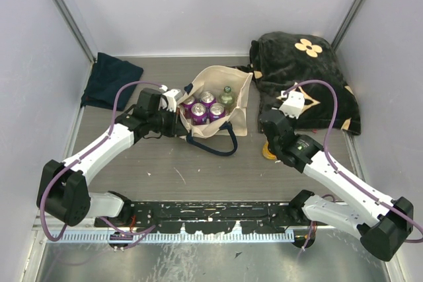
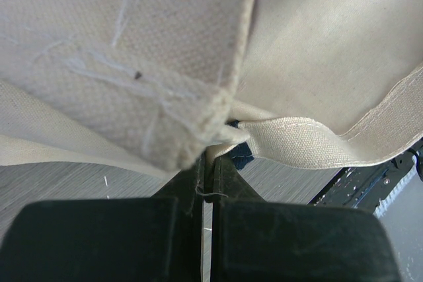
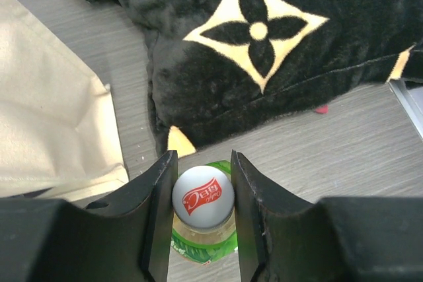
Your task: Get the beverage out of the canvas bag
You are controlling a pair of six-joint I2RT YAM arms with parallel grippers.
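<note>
My right claw (image 3: 203, 162) grasps the white cap of a green-labelled beverage bottle (image 3: 203, 197), right of centre in the overhead frame, outside the canvas bag (image 1: 242, 107). My left claw (image 2: 206, 164) is clenched on the bag's rim, left of centre.

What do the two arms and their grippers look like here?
Both the left arm and right arm have white tubular links with bulky black joints, and a purple cable loops over each. The left gripper and right gripper have matte black, blocky, wedge-shaped fingers.
</note>
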